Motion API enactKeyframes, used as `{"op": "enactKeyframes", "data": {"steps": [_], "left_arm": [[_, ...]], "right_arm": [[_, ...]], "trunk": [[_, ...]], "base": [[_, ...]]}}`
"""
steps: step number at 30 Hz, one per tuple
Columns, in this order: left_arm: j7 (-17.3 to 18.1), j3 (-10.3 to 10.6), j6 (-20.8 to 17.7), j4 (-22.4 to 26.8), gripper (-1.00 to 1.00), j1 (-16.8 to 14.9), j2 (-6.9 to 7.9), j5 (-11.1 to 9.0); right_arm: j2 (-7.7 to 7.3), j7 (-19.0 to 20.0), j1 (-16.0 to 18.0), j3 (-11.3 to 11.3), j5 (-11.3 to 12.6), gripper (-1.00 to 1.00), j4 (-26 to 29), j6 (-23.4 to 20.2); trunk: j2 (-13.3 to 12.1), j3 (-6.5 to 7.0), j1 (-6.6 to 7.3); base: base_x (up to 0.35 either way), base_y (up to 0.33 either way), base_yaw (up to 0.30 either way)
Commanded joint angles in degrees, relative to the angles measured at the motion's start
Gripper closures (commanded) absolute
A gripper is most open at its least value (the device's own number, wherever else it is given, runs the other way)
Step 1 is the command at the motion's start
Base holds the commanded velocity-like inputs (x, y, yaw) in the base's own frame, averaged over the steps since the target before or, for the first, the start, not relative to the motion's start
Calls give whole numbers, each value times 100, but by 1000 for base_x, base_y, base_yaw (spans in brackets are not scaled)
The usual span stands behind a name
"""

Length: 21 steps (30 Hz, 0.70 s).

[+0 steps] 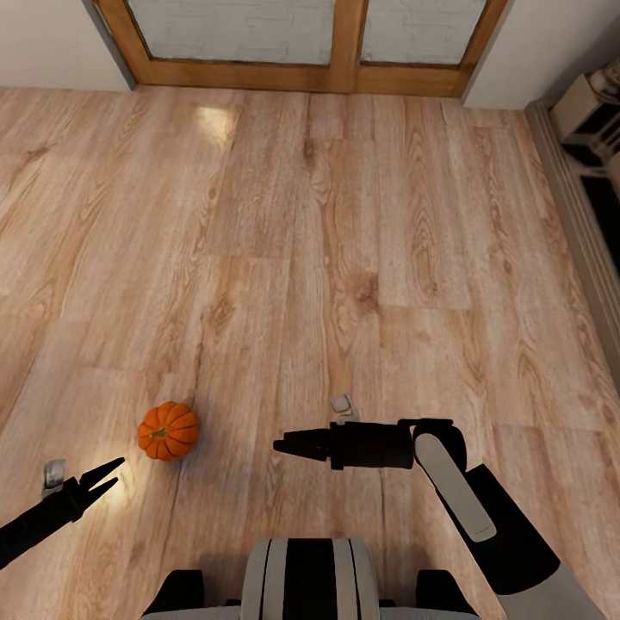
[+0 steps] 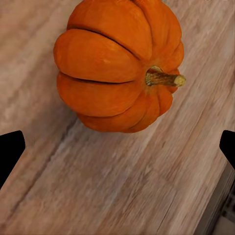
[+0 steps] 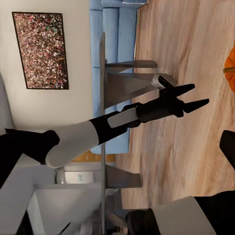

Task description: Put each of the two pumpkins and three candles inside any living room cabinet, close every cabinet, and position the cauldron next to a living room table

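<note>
Sideways on the floor (image 1: 344,215), the pumpkin (image 1: 168,430) points its stem toward the open left gripper (image 1: 112,476).

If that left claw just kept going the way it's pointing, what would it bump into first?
Most likely the pumpkin. It lies on the wooden floor just ahead of the open left gripper, between the lines of its fingers. Height is hard to judge, so it might touch floor first.

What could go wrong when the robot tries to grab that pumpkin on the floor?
The pumpkin is round and sits loose on the smooth wood floor, so a nudge from the open left gripper could roll it away. Its ribbed sides could slip between the fingers. The right gripper hovers close and might bump it.
</note>
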<state>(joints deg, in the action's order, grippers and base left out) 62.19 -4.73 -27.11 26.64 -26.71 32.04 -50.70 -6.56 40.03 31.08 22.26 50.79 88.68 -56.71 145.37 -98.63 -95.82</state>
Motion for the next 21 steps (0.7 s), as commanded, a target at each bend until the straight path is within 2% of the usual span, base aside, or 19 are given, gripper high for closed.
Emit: {"op": "enactKeyframes", "data": {"steps": [1,3,21], "left_arm": [[11,-10,-56,-1,-100,-1,11,-28],[12,-15,-57,-1,-100,-1,17,-28],[14,12,-50,111,-100,-3,-3,-40]], "right_arm": [[-3,148,3,0,-8,-100,0,-13],[-1,214,3,0,-8,-100,0,-13],[6,210,3,15,-53,-100,0,2]], "trunk": [[1,-3,1],[1,-3,1],[25,-401,-46]], "base": [[0,0,0],[0,0,0],[0,0,0]]}}
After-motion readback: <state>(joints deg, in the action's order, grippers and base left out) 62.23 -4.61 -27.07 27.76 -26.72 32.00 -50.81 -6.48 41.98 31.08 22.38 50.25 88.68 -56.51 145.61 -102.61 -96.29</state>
